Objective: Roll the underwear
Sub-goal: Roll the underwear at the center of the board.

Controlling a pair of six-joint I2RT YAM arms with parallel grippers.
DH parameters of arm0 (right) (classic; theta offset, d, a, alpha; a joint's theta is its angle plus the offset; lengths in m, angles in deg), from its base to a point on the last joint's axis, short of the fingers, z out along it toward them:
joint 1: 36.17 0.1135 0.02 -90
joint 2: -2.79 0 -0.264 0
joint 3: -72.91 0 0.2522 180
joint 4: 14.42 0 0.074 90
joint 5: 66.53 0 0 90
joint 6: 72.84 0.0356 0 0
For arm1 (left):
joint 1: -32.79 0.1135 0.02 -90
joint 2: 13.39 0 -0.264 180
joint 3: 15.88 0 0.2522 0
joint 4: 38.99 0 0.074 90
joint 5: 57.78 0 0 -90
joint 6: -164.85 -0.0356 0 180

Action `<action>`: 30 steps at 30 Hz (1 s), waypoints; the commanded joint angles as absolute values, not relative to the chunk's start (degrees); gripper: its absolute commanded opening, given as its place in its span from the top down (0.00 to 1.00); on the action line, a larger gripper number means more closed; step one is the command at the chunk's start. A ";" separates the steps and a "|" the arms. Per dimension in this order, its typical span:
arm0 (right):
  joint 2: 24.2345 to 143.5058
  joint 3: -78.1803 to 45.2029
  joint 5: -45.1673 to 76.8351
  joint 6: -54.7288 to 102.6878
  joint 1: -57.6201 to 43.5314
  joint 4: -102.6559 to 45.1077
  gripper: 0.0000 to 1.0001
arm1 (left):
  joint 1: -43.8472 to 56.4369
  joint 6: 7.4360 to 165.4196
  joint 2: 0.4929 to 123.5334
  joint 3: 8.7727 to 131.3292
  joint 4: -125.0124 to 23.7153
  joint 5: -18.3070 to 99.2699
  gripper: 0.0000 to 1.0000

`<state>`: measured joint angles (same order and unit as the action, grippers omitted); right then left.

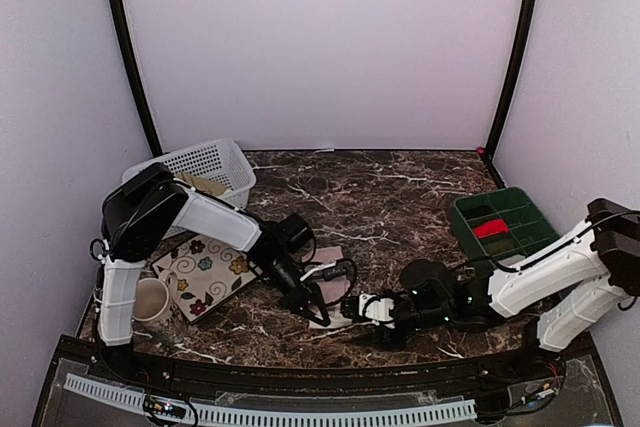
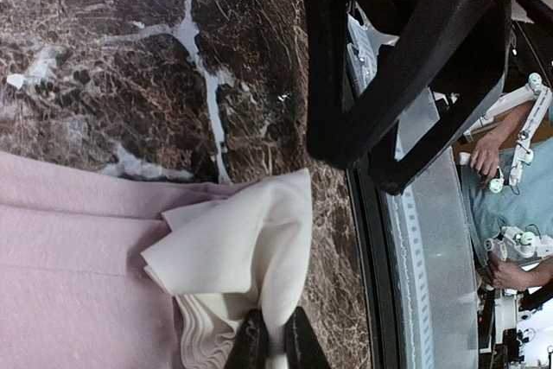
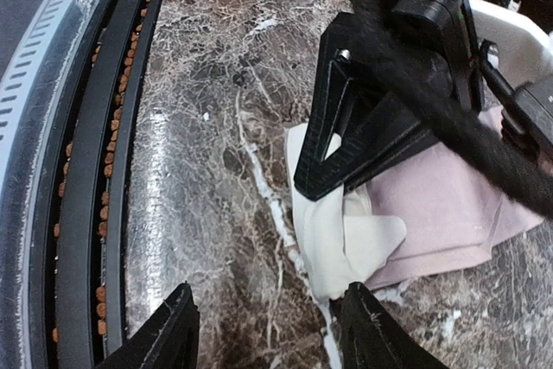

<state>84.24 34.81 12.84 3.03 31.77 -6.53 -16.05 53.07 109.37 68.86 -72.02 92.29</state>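
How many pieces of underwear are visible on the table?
1: the pink underwear lies front centre, its cream waistband pinched by the left gripper. Another may lie hidden.

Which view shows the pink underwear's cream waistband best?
Left wrist: the cream waistband sits large and central, pinched by the left gripper. Right wrist shows it partly behind that gripper; top external, only a pale speck.

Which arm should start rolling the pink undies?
Probably the left. The left gripper is pinched shut on the cream waistband of the pink underwear. The right gripper hangs open beside the cloth, holding nothing.
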 commanded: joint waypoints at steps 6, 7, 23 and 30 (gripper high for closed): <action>92.23 29.80 15.59 -5.14 32.35 2.00 0.47 | -15.46 50.49 112.37 69.34 -76.93 90.18 0.96; 92.93 29.52 15.57 -5.09 32.35 1.82 0.48 | -15.46 50.34 112.38 69.25 -76.85 90.20 0.96; 100.95 27.68 16.20 -1.18 32.32 -1.24 0.89 | -15.28 49.09 111.13 70.33 -78.44 88.43 0.77; 98.42 24.97 8.89 5.83 31.94 -7.63 1.00 | -12.12 56.57 100.34 62.13 -67.09 84.81 0.52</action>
